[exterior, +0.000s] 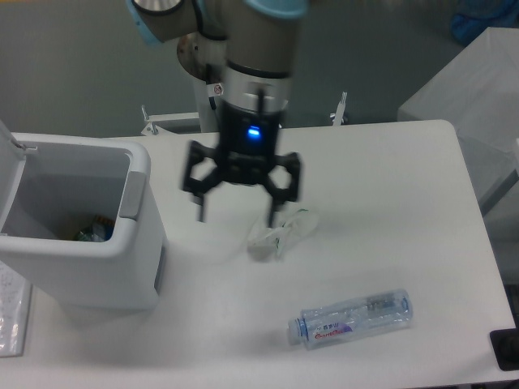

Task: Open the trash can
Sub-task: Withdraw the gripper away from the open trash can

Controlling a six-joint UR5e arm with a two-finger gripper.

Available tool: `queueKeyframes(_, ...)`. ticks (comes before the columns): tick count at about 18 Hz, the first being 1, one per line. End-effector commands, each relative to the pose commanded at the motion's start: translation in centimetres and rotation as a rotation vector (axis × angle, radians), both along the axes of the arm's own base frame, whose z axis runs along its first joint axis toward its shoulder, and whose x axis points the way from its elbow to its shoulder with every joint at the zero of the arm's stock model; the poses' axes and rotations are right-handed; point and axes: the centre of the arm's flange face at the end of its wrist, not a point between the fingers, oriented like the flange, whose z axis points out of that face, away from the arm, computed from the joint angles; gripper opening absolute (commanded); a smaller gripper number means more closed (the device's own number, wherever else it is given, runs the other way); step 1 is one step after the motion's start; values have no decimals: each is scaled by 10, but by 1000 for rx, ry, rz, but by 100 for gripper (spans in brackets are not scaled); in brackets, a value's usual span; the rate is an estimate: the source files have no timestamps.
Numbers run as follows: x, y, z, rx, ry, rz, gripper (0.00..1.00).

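Item 1, far left: large boxy white plastic trash can (89,267) with rounded corners, standing on the left part of the flat white bench (389,203). Lid (10,166) raised and tilted back at the left edge of view; mouth of the bin open to the camera. A grey push tab (132,194) sits on the right rim. Small coloured scraps (93,231), green and red among them, lie at the bottom of the bin; what they are cannot be told.

Item 2, lower left corner: a white sheet with faint markings (12,312), partly cut off by the frame, lying just beside the bin's base.

Item 3, centre: black two-finger tool (237,212) on a grey robot arm with light blue trim (255,49), a blue light glowing on the wrist. Fingers spread wide apart, gripping nothing, hanging above the bench to the right of the bin and apart from it.

Item 4, centre: crumpled clear plastic bag or wrapper, lying on the bench under the tool's right finger; whether they touch cannot be told.

Item 5, lower right: clear plastic bottle with a printed label (350,318), lying on its side, well apart from the tool.

Item 6, bottom right corner: small black object (507,348), cut off by the frame.
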Motion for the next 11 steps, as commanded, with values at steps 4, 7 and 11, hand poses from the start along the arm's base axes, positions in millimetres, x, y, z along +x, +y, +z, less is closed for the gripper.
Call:
queueKeyframes(4, -63, -42, -37, -52, 22, -16, 100)
queueKeyframes(7, -98, -59, -68, -88, 31, -60, 100)
queueKeyframes(11, -134, -82, -107, -218, 115, -215, 100)
